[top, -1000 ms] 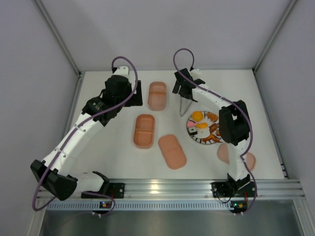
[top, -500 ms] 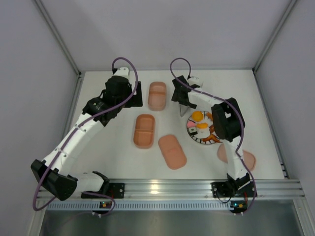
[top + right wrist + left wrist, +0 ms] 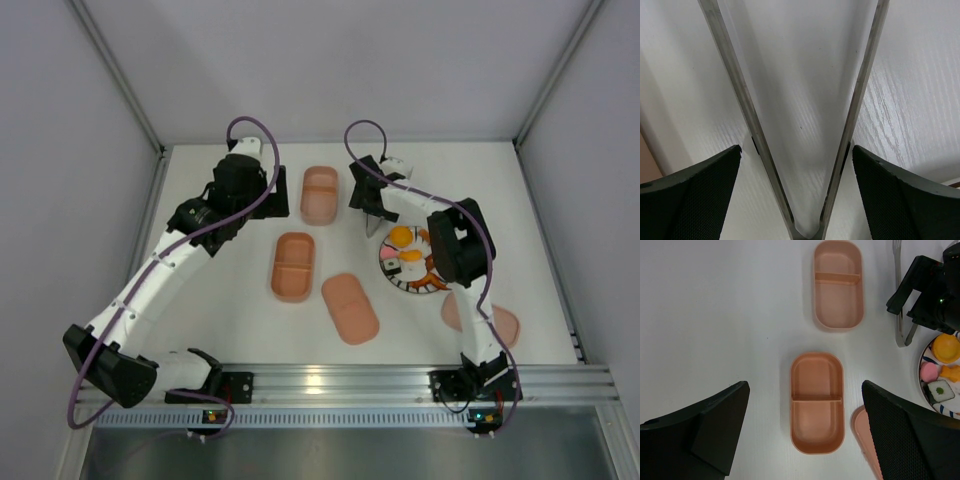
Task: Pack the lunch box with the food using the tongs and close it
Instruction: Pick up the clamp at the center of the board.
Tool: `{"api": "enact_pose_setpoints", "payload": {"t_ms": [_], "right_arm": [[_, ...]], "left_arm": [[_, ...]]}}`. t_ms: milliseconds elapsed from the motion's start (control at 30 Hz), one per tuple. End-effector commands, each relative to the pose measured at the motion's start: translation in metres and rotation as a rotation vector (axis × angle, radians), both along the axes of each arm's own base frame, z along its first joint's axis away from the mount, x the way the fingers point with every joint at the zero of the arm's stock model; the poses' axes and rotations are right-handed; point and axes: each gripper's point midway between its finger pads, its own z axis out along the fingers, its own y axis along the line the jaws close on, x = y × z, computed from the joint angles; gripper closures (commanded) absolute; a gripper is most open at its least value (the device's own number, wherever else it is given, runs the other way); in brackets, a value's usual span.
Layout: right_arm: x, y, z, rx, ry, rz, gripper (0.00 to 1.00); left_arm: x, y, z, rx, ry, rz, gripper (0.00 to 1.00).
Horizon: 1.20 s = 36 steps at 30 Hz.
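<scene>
The right gripper (image 3: 796,150) is now lowered over the tongs (image 3: 736,90), both arms lying between its wide, empty jaws; the pickup is judged near.

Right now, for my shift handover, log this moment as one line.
right gripper: open, straddling slim silvery metal tongs | left gripper: open, above empty salmon-pink divided tray | toy food: on striped plate

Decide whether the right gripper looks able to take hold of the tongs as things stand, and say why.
Probably yes. The right gripper is directly over the tongs, its open jaws standing outside both metal arms near the joined end. Nothing else lies between them on the white table.
</scene>
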Motion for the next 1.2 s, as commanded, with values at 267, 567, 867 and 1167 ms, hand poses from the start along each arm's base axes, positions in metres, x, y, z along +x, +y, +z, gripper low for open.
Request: {"api": "enact_pose_setpoints", "payload": {"t_ms": [267,567,867,1167], "right_arm": [[0.023,-0.004,-0.015,0.013,-0.017,0.004,0.11],[0.027,-0.012,-0.021,-0.002,0.003,0.004,0.14],[0.016,-0.015,-0.026,-0.003,0.019,0.022,0.35],[0.017,-0.017,0.017,-0.008,-0.045,0.065,0.38]], "left_arm": [[0.002,0.0,0.002,-0.008,-0.009,-0.003,0.01],[0.003,0.0,-0.001,-0.001,-0.001,0.0,0.01],[0.004,0.0,-0.005,0.002,0.007,0.002,0.01],[0.003,-0.002,-0.007,0.002,0.013,-0.004,0.01]]}}
